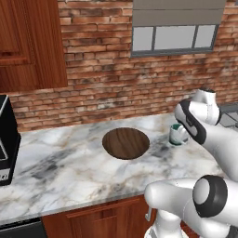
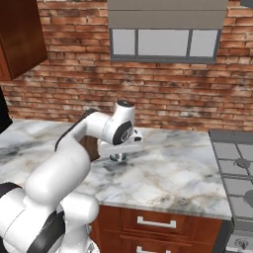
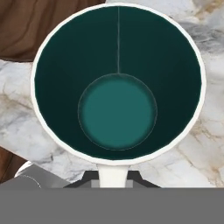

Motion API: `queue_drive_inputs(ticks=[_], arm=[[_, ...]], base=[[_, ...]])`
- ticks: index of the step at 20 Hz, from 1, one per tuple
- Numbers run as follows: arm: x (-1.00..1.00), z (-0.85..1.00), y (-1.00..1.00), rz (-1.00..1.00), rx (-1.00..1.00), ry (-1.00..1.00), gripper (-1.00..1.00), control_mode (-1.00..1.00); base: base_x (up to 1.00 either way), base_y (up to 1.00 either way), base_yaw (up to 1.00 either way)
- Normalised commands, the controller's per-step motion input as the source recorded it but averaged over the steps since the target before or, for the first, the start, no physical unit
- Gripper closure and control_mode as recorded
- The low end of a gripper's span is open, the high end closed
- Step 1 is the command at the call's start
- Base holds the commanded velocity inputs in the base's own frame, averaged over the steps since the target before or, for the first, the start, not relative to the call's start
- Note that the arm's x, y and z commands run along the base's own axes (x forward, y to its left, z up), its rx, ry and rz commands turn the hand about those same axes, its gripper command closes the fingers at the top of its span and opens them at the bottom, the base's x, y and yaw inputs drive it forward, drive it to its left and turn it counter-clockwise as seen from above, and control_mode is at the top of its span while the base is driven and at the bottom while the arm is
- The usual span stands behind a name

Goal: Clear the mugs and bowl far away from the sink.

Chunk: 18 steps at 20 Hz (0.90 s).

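Gripping a teal mug (image 3: 117,87) by its white handle, the pincer (image 3: 113,175) is closed narrow on it, judging from the hand view. Mug is held up directly below the pincer, opening facing up toward the camera, just right of the wooden bowl (image 1: 125,143), above the marble desk (image 1: 60,167). Left base view is showing mug beside bowl; right base view is showing the arm hiding both, stove (image 2: 237,168) far right.

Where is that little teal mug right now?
The mug is held above the marble counter, just right of the wooden bowl in the left base view. The hand view looks straight down into it, the gripper shut on its white handle.
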Motion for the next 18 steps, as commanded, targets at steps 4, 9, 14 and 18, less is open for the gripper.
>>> queue_drive_inputs(ticks=[4, 9, 14, 18], arm=[[0.08, -0.31, -0.01, 0.11, 0.00, 0.00, 1.00, -1.00], [0.16, -0.31, -0.07, 0.11, 0.00, 0.00, 1.00, -1.00], [0.18, -0.37, -0.05, 0.09, -0.02, 0.00, 1.00, -1.00], [0.18, -0.34, -0.03, 0.04, -0.03, 0.01, 1.00, -1.00]], base=[[0.00, 0.00, 0.00], [0.00, 0.00, 0.00], [0.00, 0.00, 0.00], [0.00, 0.00, 0.00]])
